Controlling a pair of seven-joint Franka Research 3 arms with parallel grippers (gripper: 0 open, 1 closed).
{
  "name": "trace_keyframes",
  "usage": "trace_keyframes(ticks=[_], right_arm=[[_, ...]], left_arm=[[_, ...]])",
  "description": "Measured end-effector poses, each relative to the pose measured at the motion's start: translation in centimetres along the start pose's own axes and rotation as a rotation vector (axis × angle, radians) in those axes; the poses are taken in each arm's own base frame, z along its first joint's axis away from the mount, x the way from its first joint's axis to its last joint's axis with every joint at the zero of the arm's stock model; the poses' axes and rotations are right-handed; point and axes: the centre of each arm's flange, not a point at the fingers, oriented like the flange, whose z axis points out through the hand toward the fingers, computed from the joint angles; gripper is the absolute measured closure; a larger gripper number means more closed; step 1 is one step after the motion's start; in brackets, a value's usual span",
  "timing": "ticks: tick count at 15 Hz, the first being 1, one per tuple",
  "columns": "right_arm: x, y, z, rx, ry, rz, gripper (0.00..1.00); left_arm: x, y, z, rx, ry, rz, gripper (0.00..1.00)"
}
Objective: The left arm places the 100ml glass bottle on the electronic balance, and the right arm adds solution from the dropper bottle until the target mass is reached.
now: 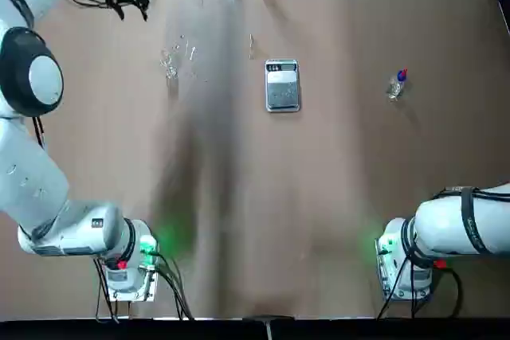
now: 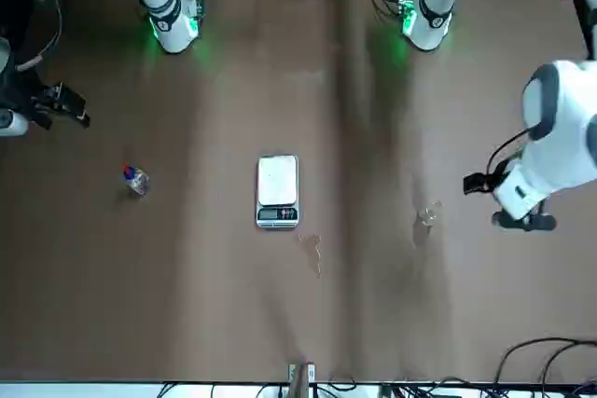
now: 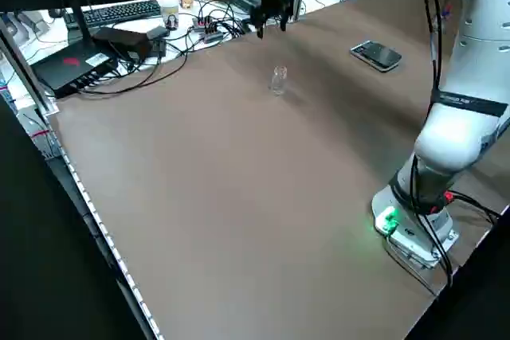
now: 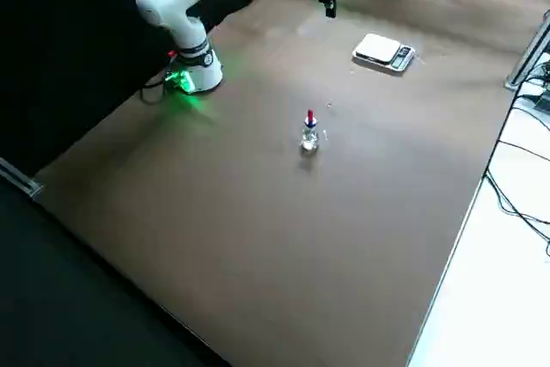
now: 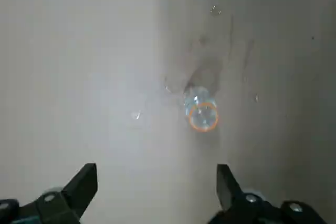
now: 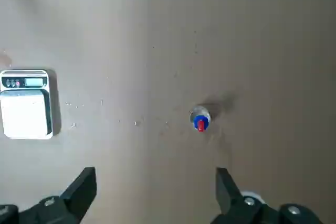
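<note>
Surface (image 1: 231, 260): plain brown, with darker grey-brown streaks on the left-arm side of the electronic balance (image 1: 282, 85). Balance: silver-grey body, pale pan, dark band around its small display, one red button among grey ones beside the display. To the balance's left-arm side, 100ml glass bottle (image 3: 278, 80): colourless, see-through; rim reads orange in the left wrist view. To its right-arm side, dropper bottle (image 4: 309, 134): clear body, blue collar, red top. Left arm (image 1: 32, 165), on the glass-bottle side of the balance: white segments, dark-grey joint, black hand (image 5: 157, 192). Right arm (image 1: 462, 220), opposite side: white, black bands, black hand (image 6: 156, 195). Green glow at both bases.
</note>
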Motion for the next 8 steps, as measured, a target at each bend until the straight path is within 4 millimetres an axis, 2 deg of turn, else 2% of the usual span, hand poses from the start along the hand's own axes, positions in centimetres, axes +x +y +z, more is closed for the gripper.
trace_keyframes(ticks=[4,6,8], right_arm=[[0.1,0.4,-0.1,-0.034,0.010,-0.001,0.00],[0.1,0.5,-0.1,-0.039,0.011,-0.002,0.00],[0.1,0.5,-0.1,-0.040,0.012,-0.001,0.00]], left_arm=[[-1.3,0.9,7.6,-0.003,0.079,0.015,0.00],[-2.2,1.0,9.9,-0.003,0.105,0.017,0.00],[-2.8,1.0,11.3,-0.004,0.126,0.017,0.00]])
